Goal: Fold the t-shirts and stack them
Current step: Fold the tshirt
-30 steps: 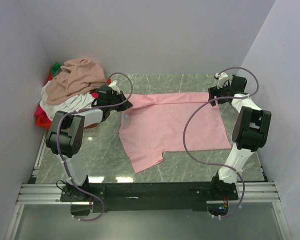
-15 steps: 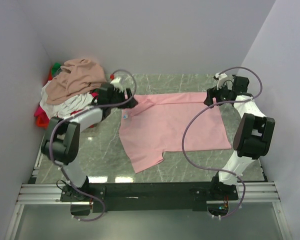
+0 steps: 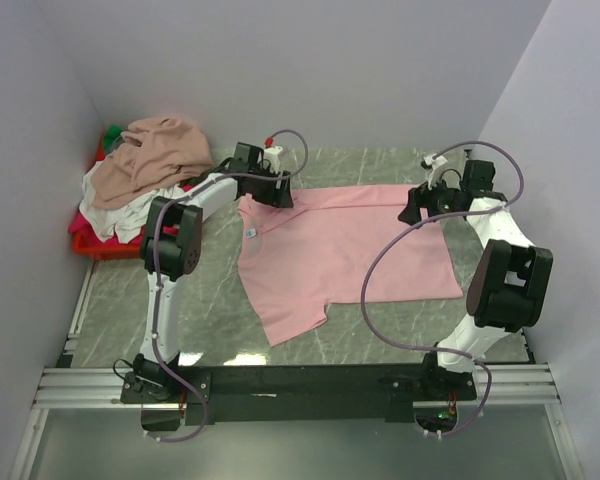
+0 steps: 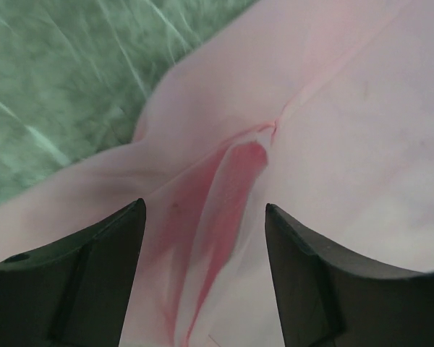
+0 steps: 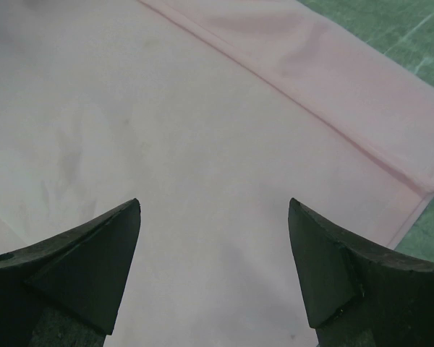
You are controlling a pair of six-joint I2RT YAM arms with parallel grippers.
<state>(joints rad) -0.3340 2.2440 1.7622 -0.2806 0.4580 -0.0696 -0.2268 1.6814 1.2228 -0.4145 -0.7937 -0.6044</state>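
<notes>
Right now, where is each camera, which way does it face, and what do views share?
Top external: above, behind the arms, looking down on the table and pink shirt; both arms show.
Left wrist: looks down through the open left gripper at a shirt crease.
Right wrist: looks down through the open right gripper at flat shirt cloth.
Shared: the pink shirt.

The whole surface (image 3: 210, 300) is being viewed from high behind its near edge, looking down and forward. The pink shirt (image 3: 320, 250) is being viewed at close range by each wrist camera, downward between its own fingers (image 4: 87, 282). Shirt and surface are being shared by all three views.
</notes>
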